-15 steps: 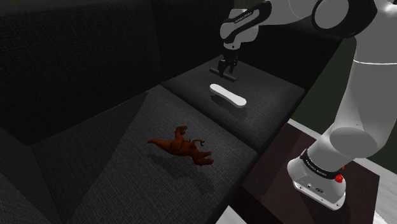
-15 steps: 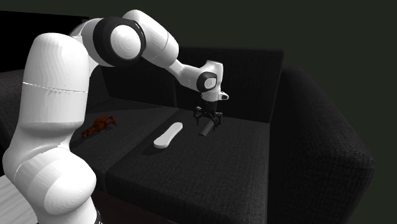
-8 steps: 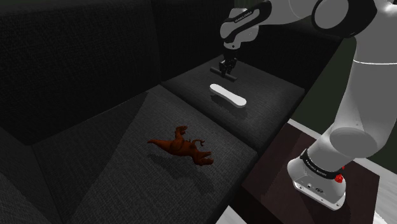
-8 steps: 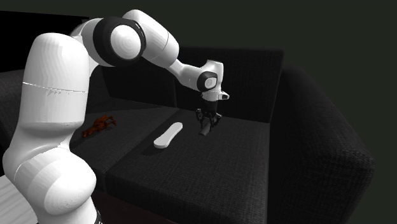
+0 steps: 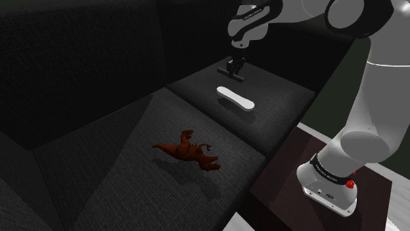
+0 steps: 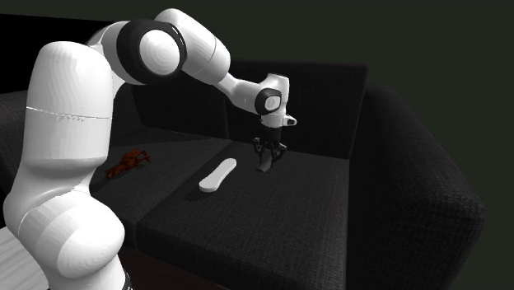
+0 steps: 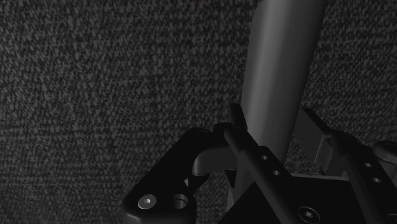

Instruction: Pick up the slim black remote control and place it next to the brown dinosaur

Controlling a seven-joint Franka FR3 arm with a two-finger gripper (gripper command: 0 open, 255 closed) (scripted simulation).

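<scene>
Gripper (image 6: 267, 153) pinches the slim dark remote (image 7: 283, 63) across its width near one end; rigid, light and smooth, it could swing.

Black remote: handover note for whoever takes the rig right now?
End effector: shut on the dark slim remote, which hangs tilted over the end cushion.
Brown dinosaur: lying on the neighbouring cushion. A white remote-shaped piece lies between it and the end effector.
Done: grasp. Can't tell if the remote's low end is clear of the cushion.
Left: lift, carry past the white piece, set down beside the dinosaur, release.
</scene>
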